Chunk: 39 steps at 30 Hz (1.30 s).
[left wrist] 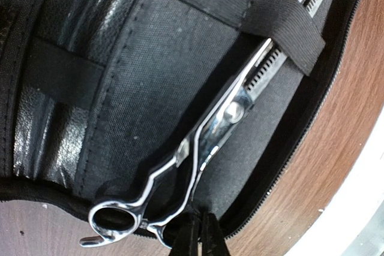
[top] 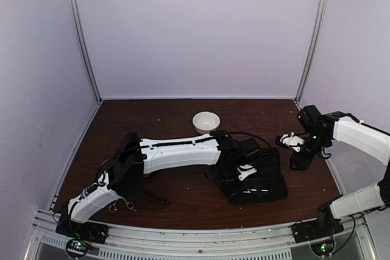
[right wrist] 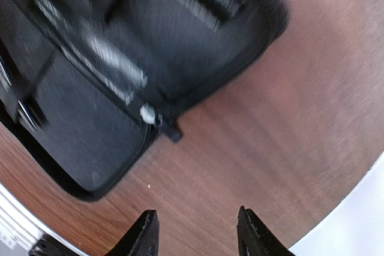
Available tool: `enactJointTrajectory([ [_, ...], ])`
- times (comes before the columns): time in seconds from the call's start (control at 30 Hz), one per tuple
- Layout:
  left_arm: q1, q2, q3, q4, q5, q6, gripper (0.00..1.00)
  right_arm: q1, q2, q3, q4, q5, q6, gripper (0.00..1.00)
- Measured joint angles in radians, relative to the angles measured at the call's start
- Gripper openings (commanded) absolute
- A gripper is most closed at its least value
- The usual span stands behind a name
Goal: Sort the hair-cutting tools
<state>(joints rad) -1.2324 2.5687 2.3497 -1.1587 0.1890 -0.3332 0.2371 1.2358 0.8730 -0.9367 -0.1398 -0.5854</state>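
A silver pair of scissors [left wrist: 228,112] with a toothed blade lies inside the open black case [left wrist: 120,58]. Its tip is tucked under an elastic strap [left wrist: 282,22]. My left gripper [left wrist: 200,232] is at the scissors' ring handles, with its fingers pinched together on the nearer ring. One ring [left wrist: 114,220] shows beside the fingers. In the top view the left gripper [top: 247,172] is over the case [top: 262,187]. My right gripper [right wrist: 197,232] is open and empty above bare wood, to the right of the case [right wrist: 90,100]. A thin dark stick-like thing [top: 159,198] lies near the left arm. The smaller scissors are not clearly visible.
A white bowl [top: 206,121] stands at the back middle of the brown table. A bit of red [top: 146,175] shows under the left arm. The case's zipper pull [right wrist: 171,131] points toward the right gripper. Purple walls enclose the table on three sides.
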Motion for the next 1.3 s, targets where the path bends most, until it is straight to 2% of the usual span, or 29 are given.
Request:
enactJointTrajectory([
  [0.3,0.0,-0.001,0.0,-0.005,-0.002,0.011,0.0,-0.02,0.1,-0.075,-0.005,0.032,-0.078,0.38],
  [0.53,0.002,-0.005,0.0,-0.028,0.01,0.01,0.0,-0.016,0.147,-0.089,-0.005,-0.017,-0.127,0.3],
  [0.97,0.003,-0.005,0.0,-0.032,0.029,0.004,0.0,0.102,0.264,-0.078,0.006,-0.161,-0.105,0.23],
  [1.13,0.003,-0.005,0.0,-0.017,0.056,0.009,0.22,0.13,0.264,-0.069,0.006,-0.223,-0.083,0.22],
  [1.3,0.003,-0.008,-0.003,0.01,0.058,0.051,0.32,0.134,0.264,-0.053,0.015,-0.259,-0.066,0.22],
])
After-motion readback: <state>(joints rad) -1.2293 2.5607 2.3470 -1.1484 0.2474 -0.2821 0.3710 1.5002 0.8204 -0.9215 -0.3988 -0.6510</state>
